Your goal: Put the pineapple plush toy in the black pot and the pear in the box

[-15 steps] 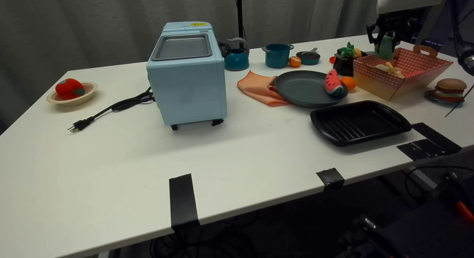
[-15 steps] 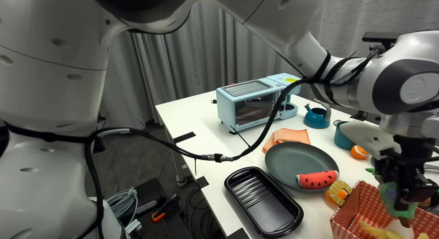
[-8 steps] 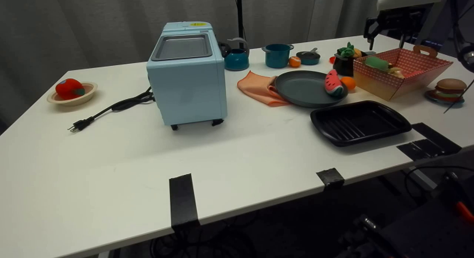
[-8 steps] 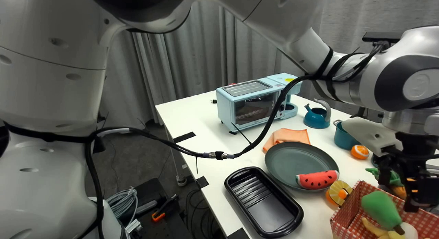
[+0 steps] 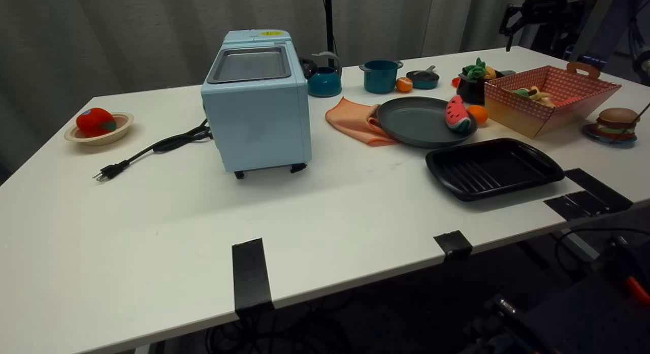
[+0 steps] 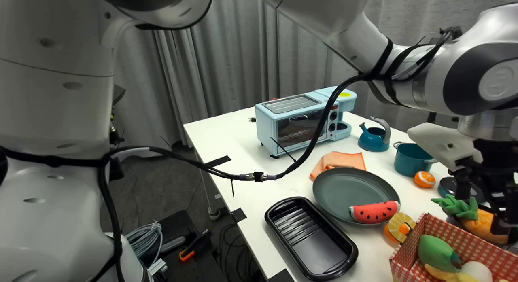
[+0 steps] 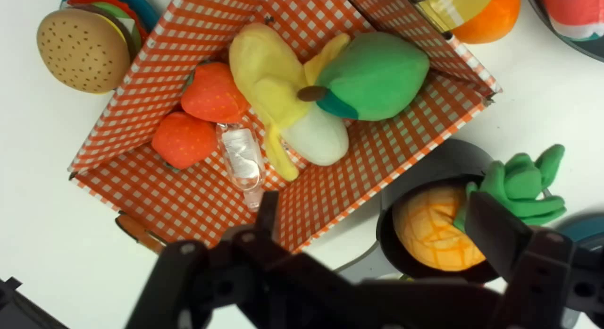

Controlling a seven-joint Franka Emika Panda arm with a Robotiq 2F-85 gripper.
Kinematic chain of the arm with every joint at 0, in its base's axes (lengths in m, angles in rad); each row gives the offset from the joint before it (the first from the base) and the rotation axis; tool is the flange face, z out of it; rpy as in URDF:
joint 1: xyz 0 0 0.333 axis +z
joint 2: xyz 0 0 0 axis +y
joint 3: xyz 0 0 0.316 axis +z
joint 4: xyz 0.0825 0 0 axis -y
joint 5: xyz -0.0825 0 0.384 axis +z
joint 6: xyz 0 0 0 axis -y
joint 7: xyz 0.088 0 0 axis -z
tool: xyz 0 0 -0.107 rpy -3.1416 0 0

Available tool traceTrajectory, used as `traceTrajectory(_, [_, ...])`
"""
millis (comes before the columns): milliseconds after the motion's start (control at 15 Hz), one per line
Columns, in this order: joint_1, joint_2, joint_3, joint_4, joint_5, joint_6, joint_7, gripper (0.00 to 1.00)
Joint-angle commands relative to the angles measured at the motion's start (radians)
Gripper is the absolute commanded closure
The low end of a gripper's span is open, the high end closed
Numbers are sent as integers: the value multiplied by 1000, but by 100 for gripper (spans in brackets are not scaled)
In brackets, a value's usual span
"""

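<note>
– Count the pineapple (image 7: 436, 230) as done?

– Would, yes; sits tilted in the pot (image 7: 443, 161), with its leaves (image 7: 521, 182) out over the rim; shows there in both exterior views too

– Sits deep?

– Can't quite tell, but looks held well enough by the walls to stay put

– See the pear (image 7: 377, 76) as well?

– Plainly, in the wrist view; lies in the box (image 7: 373, 154), nestled in a corner with its stem over the banana (image 7: 278, 97); shares the space with strawberries (image 7: 214, 95) and a bottle (image 7: 243, 156)

– Check the gripper (image 7: 375, 204): holding anything?

– No; hangs with its fingers (image 7: 493, 225) spread wide and with nothing between them, above the box and the pot by the look of things

– So call both halves finished?

– To judge from this, yes: can name no toy left to place for the task; would want just a withdrawal, and perhaps a tuck of those leaves

– Rush away?

– Could do; wouldn't catch the leaves on a fingertip, seen across them from the wrist but well above them, or drag the pineapple up out of the pot
</note>
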Motion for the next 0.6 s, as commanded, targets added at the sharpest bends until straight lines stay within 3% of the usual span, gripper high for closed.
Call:
traceTrajectory(0, [2, -82, -2, -82, 21, 74, -2, 0])
traceTrajectory(533, [20, -220, -12, -270, -11, 255, 9, 0])
